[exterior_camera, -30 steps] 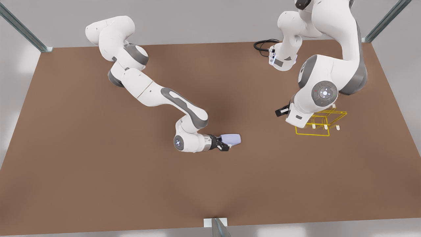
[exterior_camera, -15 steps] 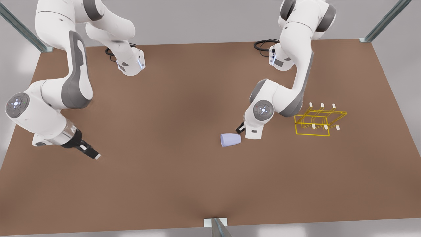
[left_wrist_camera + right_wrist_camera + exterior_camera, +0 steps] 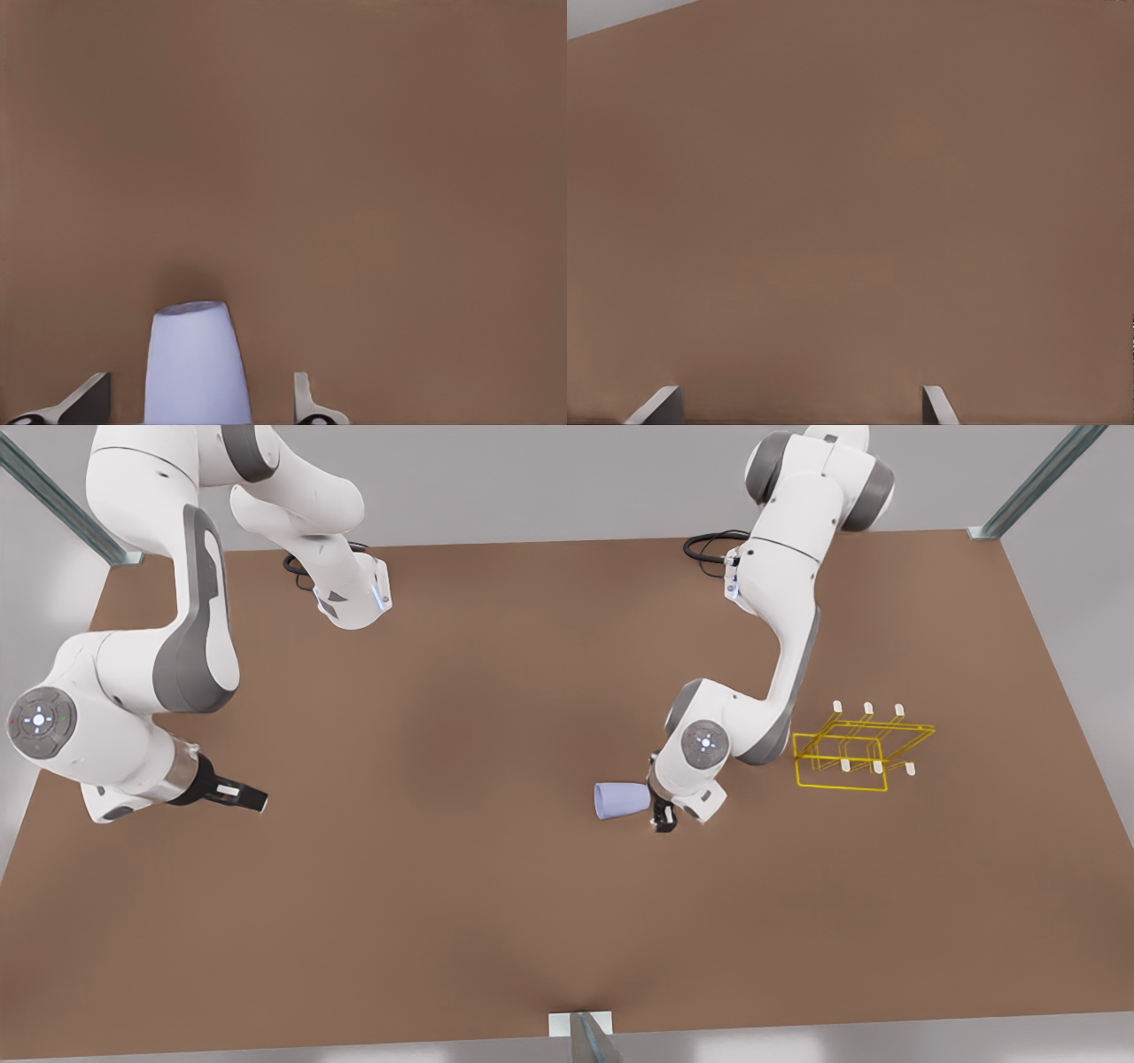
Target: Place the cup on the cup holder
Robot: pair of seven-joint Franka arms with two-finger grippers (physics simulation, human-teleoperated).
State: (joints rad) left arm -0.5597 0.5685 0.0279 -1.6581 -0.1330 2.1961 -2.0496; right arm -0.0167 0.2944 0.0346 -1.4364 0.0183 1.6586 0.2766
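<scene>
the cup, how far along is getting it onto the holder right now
Nothing looks done yet: the cup lies on its side on the table, apart from the cup holder, which stands bare. In hand: the left gripper is open at the cup, fingers either side without touching. The right gripper waits open at the front view's left. Left: grasp, lift, carry and set it on a peg.

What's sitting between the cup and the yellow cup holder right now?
In the front view, the left gripper and its wrist sit between the cup and the cup holder, right beside the cup. Past the wrist, bare table reaches the cup holder.
</scene>
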